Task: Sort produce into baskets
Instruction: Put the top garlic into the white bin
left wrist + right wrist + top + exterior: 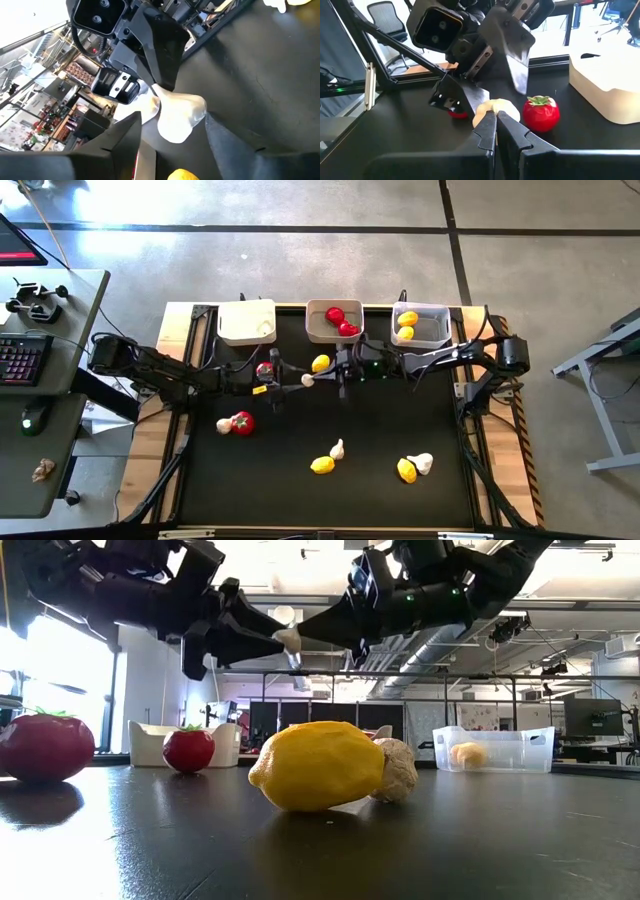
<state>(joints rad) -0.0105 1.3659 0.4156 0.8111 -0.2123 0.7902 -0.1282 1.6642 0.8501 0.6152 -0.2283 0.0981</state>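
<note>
Two hands meet above the desk's middle: our right hand (496, 122) pinches the garlic (177, 117); our left hand (172, 132) is spread apart.

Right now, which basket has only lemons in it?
The clear basket at the right end of the row; the middle basket holds tomatoes, and the white basket shows no lemons.

Table top (500, 840): black, matt, faintly reflective at low angle.
Table frame (178, 320): pale wood.
Lemon (315, 766): yellow, dimpled, dull sheen.
Tomato (541, 113): red, smooth, glossy.
Garlic bulb (179, 116): white, smooth, matt.
Clear basket (492, 749): translucent plastic.
White basket (609, 89): opaque matt plastic.
Left gripper (172, 135): dark matt plastic fingers.
</note>
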